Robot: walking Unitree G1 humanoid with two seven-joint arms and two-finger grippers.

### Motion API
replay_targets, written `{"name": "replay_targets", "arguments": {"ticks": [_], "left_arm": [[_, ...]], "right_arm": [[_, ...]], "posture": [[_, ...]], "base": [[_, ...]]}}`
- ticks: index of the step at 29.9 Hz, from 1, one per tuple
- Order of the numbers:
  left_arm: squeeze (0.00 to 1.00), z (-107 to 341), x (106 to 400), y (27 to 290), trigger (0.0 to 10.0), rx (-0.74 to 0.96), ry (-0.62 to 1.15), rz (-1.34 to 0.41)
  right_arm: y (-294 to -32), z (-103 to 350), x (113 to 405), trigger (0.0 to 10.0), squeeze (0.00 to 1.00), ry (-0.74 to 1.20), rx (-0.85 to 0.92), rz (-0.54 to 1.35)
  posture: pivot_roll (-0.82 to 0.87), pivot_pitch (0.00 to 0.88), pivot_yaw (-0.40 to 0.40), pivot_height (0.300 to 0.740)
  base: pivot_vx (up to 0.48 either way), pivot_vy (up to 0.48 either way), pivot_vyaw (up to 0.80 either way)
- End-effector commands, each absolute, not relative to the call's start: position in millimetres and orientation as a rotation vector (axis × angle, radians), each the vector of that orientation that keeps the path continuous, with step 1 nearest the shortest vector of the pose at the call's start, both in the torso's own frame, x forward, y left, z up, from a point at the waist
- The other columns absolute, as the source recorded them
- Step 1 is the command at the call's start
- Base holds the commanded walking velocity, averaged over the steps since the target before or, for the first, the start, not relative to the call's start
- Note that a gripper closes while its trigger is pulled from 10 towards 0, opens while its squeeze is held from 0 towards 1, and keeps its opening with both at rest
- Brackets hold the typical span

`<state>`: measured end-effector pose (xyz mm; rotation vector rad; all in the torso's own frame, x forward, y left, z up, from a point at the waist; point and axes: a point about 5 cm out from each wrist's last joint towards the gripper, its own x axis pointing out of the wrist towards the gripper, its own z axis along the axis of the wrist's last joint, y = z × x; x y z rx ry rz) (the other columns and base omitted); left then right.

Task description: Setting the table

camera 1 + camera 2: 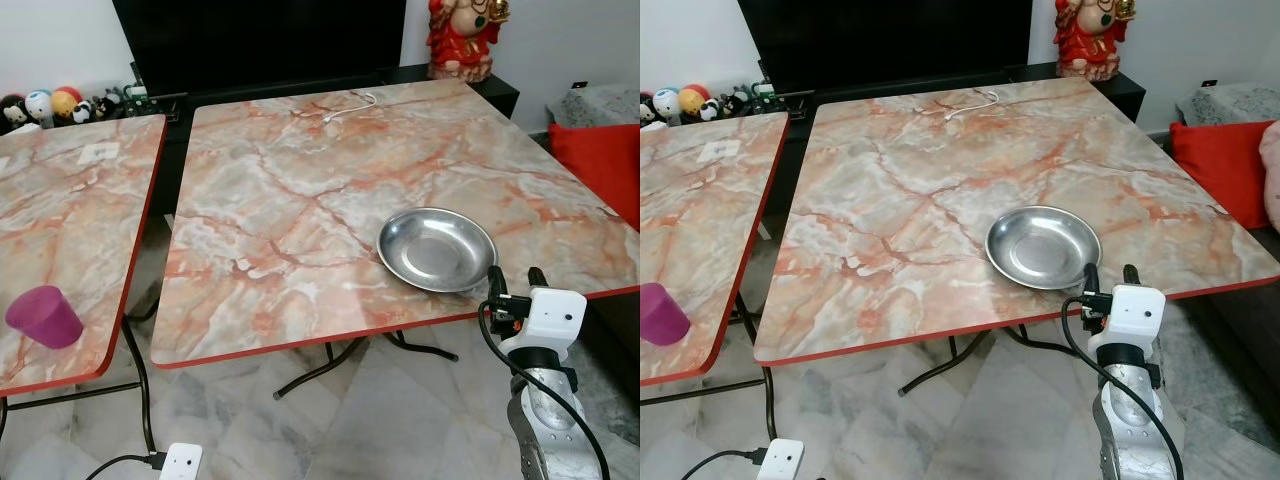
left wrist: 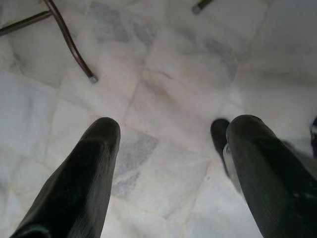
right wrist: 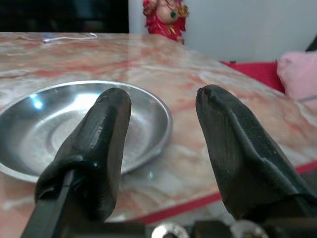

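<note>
A shallow steel plate lies on the marble-patterned table near its front right edge. My right gripper stands open at that edge, just in front of and to the right of the plate, with nothing between its fingers. A purple cup lies on the second table at the left, near its front corner. My left gripper hangs low and open over the floor; its wrist shows at the bottom left.
A white cable lies at the main table's far edge. Behind stand a dark TV unit, a red figurine and small toys. A red cushion sits to the right. Folding table legs stand on the marble floor.
</note>
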<state>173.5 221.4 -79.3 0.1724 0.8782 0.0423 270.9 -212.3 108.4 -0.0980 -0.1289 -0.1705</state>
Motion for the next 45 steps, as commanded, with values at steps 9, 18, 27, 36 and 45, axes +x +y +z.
{"name": "replay_targets", "arguments": {"ticks": [9, 18, 27, 36, 45], "left_arm": [[0.00, -80.1, 168.6, 228.6, 10.0, 0.188, 0.897, 0.049], [0.00, -80.3, 168.4, 228.7, 10.0, 0.187, 0.898, 0.054], [0.00, -78.3, 171.7, 230.5, 10.0, 0.167, 0.881, 0.089], [0.00, -79.1, 168.8, 232.4, 10.0, 0.159, 0.886, 0.104], [0.00, -79.8, 166.5, 233.6, 10.0, 0.157, 0.890, 0.109]], "right_arm": [[-184.3, 122.7, 279.9, 10.0, 0.00, -0.215, -0.035, -0.063], [-180.6, 128.1, 289.9, 10.0, 0.00, -0.230, -0.027, -0.063], [-167.7, 136.8, 297.7, 10.0, 0.00, -0.274, -0.051, -0.005], [-161.2, 140.3, 301.0, 10.0, 0.00, -0.293, -0.015, -0.006], [-156.8, 144.0, 303.7, 10.0, 0.00, -0.308, -0.001, -0.003]], "posture": [[-0.12, 0.000, 0.075, 0.732], [-0.11, 0.000, 0.066, 0.732], [-0.08, 0.000, 0.057, 0.732], [-0.07, 0.008, 0.057, 0.732], [-0.07, 0.011, 0.055, 0.732]], "base": [[0.000, 0.480, 0.62], [0.000, 0.480, 0.00], [0.000, 0.480, 0.65], [0.000, 0.480, 0.09], [0.000, 0.480, 0.00]]}}
